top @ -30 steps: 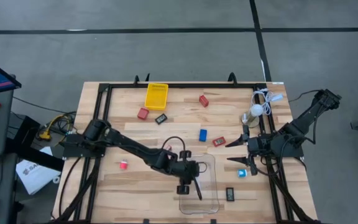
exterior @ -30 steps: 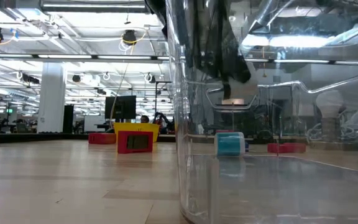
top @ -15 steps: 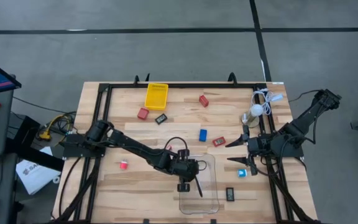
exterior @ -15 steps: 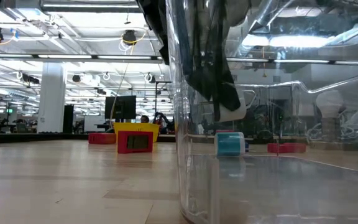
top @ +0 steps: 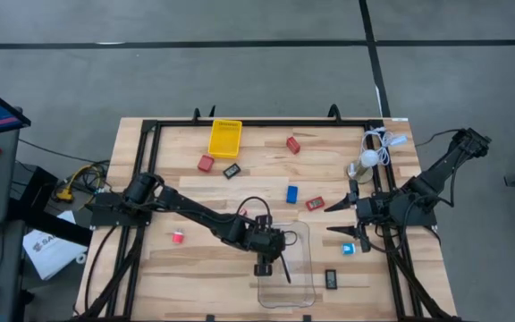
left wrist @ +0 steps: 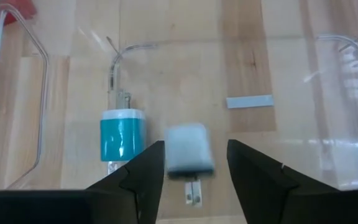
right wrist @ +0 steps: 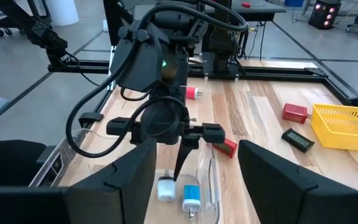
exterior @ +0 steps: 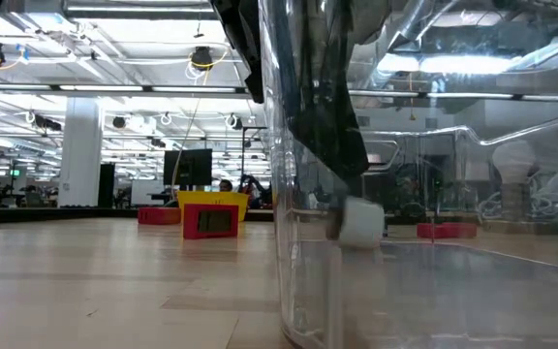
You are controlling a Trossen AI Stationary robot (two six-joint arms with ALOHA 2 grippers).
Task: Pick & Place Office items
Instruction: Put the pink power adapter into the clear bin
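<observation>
My left gripper [left wrist: 191,171] stood open over the clear bin [top: 304,268], the white piece [left wrist: 187,149] dropping free between its fingers (beside a cyan-and-white one [left wrist: 122,134]). It might have bounced out. My right gripper [top: 340,219] waited open.

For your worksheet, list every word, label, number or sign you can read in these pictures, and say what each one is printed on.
None can be read.
White paper on the floor left of the wooden table: dark lettering, too small to read.
Black rectangular item with a pale label: label too small to read.
Second black labelled item beside the clear plastic bin: unreadable too.
</observation>
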